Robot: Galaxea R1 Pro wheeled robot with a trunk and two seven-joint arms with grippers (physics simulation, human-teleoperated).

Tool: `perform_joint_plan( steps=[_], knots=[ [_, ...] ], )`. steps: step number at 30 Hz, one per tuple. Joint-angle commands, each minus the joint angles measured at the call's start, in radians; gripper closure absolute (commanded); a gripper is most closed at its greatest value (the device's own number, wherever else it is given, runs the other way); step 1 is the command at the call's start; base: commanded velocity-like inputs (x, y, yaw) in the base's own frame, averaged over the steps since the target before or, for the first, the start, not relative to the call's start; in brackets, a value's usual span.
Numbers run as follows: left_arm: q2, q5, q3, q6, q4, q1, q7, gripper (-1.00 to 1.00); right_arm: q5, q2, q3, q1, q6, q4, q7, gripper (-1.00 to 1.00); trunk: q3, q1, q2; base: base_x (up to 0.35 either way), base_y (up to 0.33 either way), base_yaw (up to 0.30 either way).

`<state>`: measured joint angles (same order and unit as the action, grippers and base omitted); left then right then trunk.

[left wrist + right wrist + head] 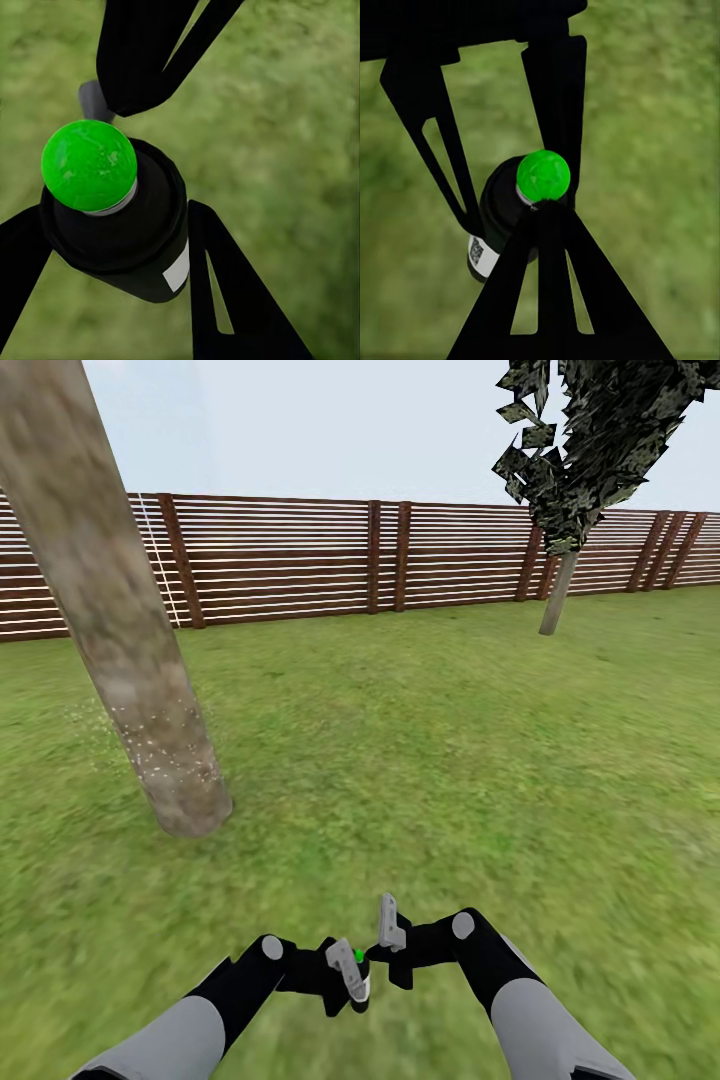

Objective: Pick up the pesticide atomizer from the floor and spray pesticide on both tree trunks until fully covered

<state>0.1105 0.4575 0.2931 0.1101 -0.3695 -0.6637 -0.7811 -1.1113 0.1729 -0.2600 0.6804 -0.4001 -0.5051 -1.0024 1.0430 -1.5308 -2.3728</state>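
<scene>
We see the left gripper (112,247) clamped around the black pesticide atomizer with a round green cap (112,217), low over the lawn (450,760). The right gripper (510,217) sits against it, apparently open. The mottled tan-grey tree trunk (120,630) stands ahead left.

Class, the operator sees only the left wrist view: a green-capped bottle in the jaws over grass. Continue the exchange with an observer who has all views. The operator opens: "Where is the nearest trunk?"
Observer: In the head view the tree trunk stands ahead and to the robot's left, leaning.
Operator: Any spray on it?
Observer: White specks dot its lower part; higher up I see none.
Operator: And the other tree?
Observer: The second tree is far off to the right, close to the fence.
</scene>
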Motion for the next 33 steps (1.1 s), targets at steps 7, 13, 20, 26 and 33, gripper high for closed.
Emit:
perform_joint_plan(
  steps=[7, 13, 20, 26, 33],
  knots=[
    [0.003, 0.009, 0.000, 0.011, -0.001, 0.000, 0.000, 1.00, -0.007, 0.002, -0.008, 0.001, -0.003, 0.000, -0.004, 1.00, 0.001, 0.000, 0.000, 0.000, 0.000, 0.000],
    [0.014, 0.001, 0.000, 0.010, 0.000, 0.000, 0.000, 1.00, -0.007, 0.002, -0.008, 0.001, -0.003, 0.000, -0.004, 1.00, 0.001, 0.000, 0.000, 0.000, 0.000, 0.000],
    [0.015, -0.008, 0.000, 0.011, 0.000, 0.000, -0.001, 1.00, -0.007, 0.002, -0.008, 0.001, -0.003, 0.000, -0.004, 1.00, 0.001, 0.000, 0.000, 0.000, 0.000, 0.000],
    [0.006, -0.024, 0.001, 0.012, 0.001, 0.000, -0.001, 1.00, -0.007, 0.002, -0.008, 0.001, -0.003, 0.000, -0.004, 1.00, 0.001, 0.000, 0.000, 0.000, 0.000, 0.000],
    [-0.120, -0.017, 0.005, 0.011, 0.004, 0.000, -0.001, 1.00, -0.007, 0.002, -0.008, 0.001, -0.003, -0.001, -0.004, 1.00, 0.001, 0.000, 0.000, 0.000, 0.000, 0.000]
  ],
)
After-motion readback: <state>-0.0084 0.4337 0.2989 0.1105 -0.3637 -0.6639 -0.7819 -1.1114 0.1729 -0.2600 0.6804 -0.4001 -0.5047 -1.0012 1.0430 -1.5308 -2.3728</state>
